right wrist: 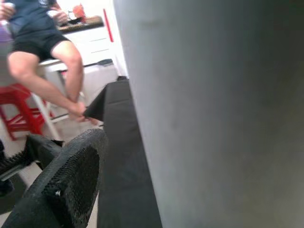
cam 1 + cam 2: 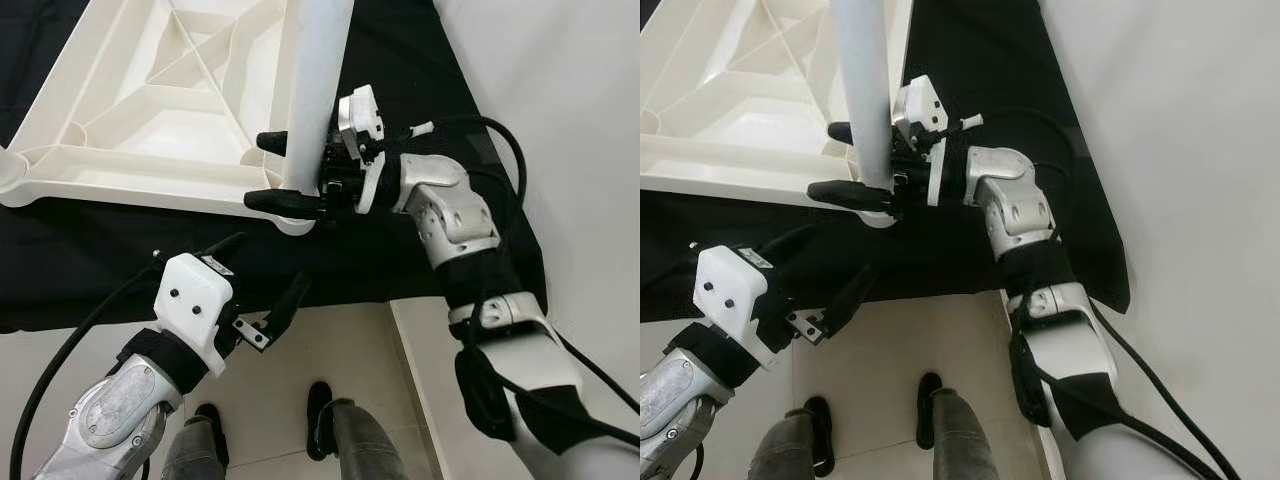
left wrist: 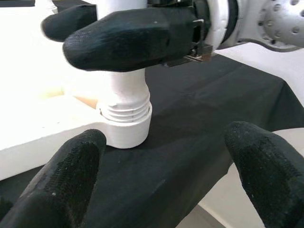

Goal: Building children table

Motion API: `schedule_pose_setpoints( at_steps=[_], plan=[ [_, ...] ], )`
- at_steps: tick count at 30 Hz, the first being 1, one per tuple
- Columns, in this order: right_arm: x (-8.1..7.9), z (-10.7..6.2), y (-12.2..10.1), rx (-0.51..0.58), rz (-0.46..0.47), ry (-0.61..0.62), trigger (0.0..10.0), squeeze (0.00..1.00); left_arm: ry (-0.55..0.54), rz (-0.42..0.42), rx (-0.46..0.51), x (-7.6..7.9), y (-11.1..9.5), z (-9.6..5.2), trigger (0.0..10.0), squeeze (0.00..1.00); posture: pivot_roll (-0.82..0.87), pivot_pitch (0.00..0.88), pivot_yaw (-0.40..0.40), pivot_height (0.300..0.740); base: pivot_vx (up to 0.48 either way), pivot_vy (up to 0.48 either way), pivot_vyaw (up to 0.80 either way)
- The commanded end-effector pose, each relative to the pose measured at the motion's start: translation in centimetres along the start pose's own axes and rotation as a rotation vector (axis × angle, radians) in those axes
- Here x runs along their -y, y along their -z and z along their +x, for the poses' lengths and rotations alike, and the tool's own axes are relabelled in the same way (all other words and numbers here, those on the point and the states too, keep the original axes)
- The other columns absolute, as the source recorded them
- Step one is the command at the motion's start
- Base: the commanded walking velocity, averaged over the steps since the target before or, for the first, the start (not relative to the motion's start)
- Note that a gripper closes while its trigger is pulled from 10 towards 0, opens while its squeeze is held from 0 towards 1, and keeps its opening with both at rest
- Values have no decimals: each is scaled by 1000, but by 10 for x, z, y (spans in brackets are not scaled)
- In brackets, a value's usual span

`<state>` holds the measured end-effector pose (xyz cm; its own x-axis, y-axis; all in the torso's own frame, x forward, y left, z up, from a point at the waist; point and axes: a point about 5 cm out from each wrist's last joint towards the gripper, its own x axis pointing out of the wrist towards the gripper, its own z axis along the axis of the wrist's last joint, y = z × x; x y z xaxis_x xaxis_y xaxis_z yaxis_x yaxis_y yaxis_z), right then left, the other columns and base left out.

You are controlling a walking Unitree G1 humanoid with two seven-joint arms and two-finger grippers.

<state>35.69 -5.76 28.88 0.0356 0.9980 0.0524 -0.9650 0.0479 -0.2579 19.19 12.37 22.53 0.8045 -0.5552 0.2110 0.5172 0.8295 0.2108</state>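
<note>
— Black fingers nearest the camera: whose are they?

— They belong to the left gripper, which hangs low over the edge of the black cloth with its fingers spread wide and nothing between them. It sits just short of the corner of the overturned white table top, not touching it.

— And beyond it?

— The right gripper reaches in from the robot's right and has its two fingers open on either side of the white table leg, low on the leg, just above the corner socket. One finger lies in front of the leg and the other behind it.

— Where does the leg stand?

— Upright in that socket, at the corner of the table top closest to the robot. The table top lies ribbed underside up on the cloth.

— Does the left wrist view add anything?

— Yes. It looks between its own open fingertips at the foot of the leg and shows ridged rings where the leg enters the socket; a few rings stand above the rim, so the leg is perhaps not fully seated, though that is hard to judge.

— And the right wrist view?

— The leg's grey-white surface very close, one black finger beside it, and far off a seated person by a red stool.
</note>
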Motion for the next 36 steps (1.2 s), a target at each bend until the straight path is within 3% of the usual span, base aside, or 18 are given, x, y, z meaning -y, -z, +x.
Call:
schedule_pose_setpoints(
  at_steps=[1,10,17,18,19,20,21,22,23,24,26,34,36],
  plan=[
    [-5,5,4,29,42,-112,0,0,6,-6,-13,3,3,-2,10000,0,140,319,-150,740,0,0,0],
    [-4,1,6,21,42,-151,0,0,2,-5,-13,3,1,-4,10000,0,138,333,-149,740,0,0,0],
    [5,-14,15,16,12,53,0,0,7,-16,-8,6,1,-4,10000,0,131,338,-145,740,0,0,0],
    [10,-20,19,4,10,174,0,0,7,-17,-7,5,0,-4,10000,0,136,338,-137,740,0,0,0],
    [16,-25,29,-21,41,381,0,0,7,-18,-4,5,0,-3,10000,0,136,337,-136,740,0,0,0],
    [16,-25,29,-21,41,381,0,0,7,-18,-4,5,0,-3,10000,0,136,337,-136,740,0,0,0],
    [19,-29,36,-42,62,524,0,0,7,-18,-2,5,-1,-3,10000,0,138,337,-136,740,0,0,0],
    [20,-36,49,-138,27,832,0,0,8,-17,-1,5,-1,-3,10000,0,140,336,-135,740,0,0,0],
    [20,-36,49,-138,27,832,0,0,8,-17,-1,5,-1,-3,10000,0,140,336,-135,740,0,0,0],
    [11,-37,58,-154,32,990,0,0,9,-13,0,4,-2,-3,10000,0,152,349,-130,740,0,0,0],
    [1,-37,64,-152,45,1105,0,0,6,-15,3,2,-2,-3,10000,0,139,338,-122,740,0,0,0],
    [12,-27,49,-140,14,1082,0,0,7,-25,35,2,-7,3,10000,0,144,335,-143,740,0,0,0],
    [6,-13,56,-168,44,1015,0,0,-10,-13,28,-2,-7,1,10000,0,145,335,-142,740,0,0,0]
  ],
)
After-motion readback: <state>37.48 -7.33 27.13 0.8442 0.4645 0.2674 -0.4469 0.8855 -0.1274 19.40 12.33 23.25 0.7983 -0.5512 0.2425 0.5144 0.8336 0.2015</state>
